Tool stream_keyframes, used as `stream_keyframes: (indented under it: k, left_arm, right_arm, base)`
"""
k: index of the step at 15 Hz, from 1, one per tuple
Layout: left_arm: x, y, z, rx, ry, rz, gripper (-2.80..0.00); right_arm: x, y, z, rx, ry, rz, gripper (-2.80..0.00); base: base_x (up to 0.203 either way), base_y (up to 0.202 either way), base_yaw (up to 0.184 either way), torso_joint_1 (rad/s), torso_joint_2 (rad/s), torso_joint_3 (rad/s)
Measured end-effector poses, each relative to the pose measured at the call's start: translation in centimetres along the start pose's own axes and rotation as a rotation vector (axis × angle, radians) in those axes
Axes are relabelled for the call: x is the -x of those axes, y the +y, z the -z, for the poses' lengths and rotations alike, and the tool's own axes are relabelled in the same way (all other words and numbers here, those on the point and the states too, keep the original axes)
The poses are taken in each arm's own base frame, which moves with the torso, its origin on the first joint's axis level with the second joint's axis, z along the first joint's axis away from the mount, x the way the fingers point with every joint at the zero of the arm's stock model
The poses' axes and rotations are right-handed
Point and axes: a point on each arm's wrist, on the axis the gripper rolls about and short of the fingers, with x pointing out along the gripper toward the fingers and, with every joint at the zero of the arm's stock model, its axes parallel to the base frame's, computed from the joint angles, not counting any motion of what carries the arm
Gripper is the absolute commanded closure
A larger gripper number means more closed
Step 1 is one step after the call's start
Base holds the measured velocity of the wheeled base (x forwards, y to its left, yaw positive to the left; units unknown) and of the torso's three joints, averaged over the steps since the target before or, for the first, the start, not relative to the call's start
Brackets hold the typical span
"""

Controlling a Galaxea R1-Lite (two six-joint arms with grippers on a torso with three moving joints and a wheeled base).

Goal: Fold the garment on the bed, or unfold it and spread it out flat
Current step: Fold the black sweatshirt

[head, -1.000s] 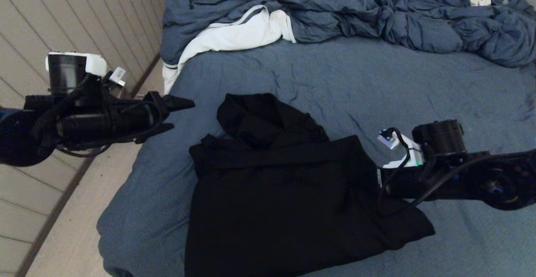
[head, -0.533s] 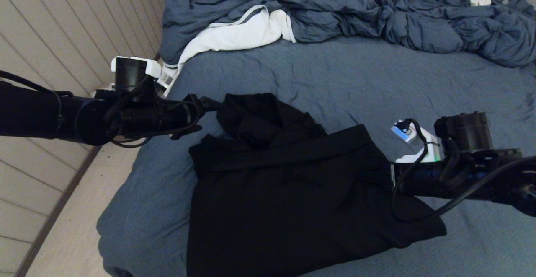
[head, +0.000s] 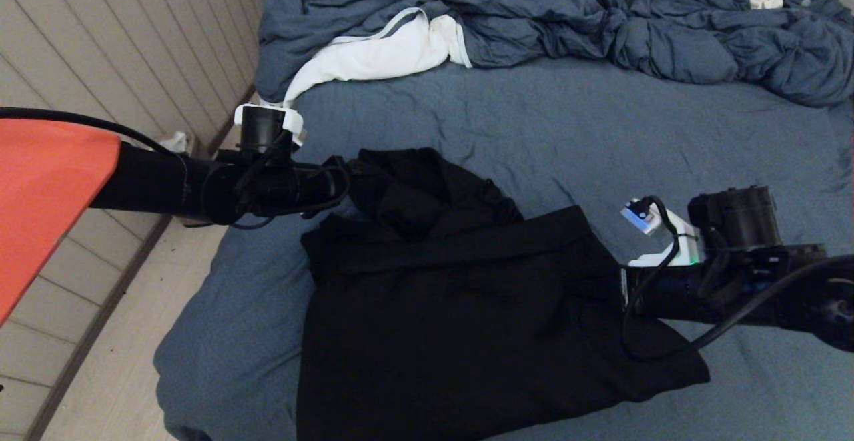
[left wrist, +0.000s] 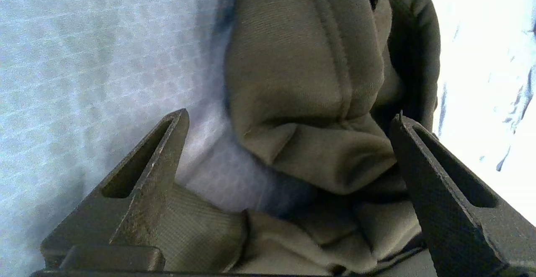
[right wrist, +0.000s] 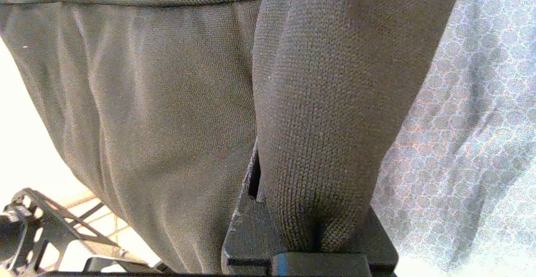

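Note:
The garment [head: 454,307], a black hoodie, lies partly folded on the bed [head: 600,134], its hood [head: 413,187] bunched at the far end. My left gripper [head: 347,174] is at the hood's left edge. In the left wrist view it [left wrist: 289,117] stands open, with the hood's rumpled fabric [left wrist: 301,80] between its wide-apart fingers [left wrist: 167,151] and nothing gripped. My right gripper [head: 610,287] is at the hoodie's right edge. The right wrist view shows it [right wrist: 310,243] shut on a fold of the garment [right wrist: 326,101], lifted slightly off the sheet.
A rumpled blue-grey comforter [head: 567,21] and a white cloth [head: 373,54] fill the bed's far end. The bed's left edge drops to the floor [head: 100,374] beside a panelled wall. Bare sheet lies beyond and to the right of the hoodie. An orange surface [head: 40,194] fills the left edge.
My left arm has swung right from over the floor to the hood's left edge. The right gripper has shifted slightly right, drawing the hoodie's right side with it.

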Motion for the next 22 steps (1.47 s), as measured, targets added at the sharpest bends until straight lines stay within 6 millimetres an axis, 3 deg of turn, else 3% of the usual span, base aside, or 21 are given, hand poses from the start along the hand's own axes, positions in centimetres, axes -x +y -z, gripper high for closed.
stream_keyframes:
  k: [6, 7, 18, 22]
  left_arm:
    - [-1.2, -0.3, 0.3, -0.008, 0.009, 0.01, -2.8]
    - [-1.2, -0.3, 0.4, -0.009, 0.009, 0.012, -2.8]
    - [-1.8, -0.4, 0.7, -0.007, 0.019, 0.013, -2.8]
    - [-1.8, -0.3, 0.7, -0.005, 0.02, 0.013, -2.8]
  right_arm:
    - [-0.3, -0.2, 0.4, 0.021, 0.012, 0.023, 0.0]
    - [-0.3, -0.2, 0.3, 0.018, 0.013, 0.022, -2.8]
    - [-0.1, -0.2, 0.4, 0.052, -0.051, 0.023, -2.8]
    - [1.4, 0.4, 0.2, 0.069, -0.094, 0.02, -2.8]
  base:
    - [0.0, 0.0, 0.0, 0.0, 0.0, 0.0]
    - [0.0, 0.0, 0.0, 0.0, 0.0, 0.0]
    - [0.0, 0.0, 0.0, 0.0, 0.0, 0.0]
    - [0.0, 0.0, 0.0, 0.0, 0.0, 0.0]
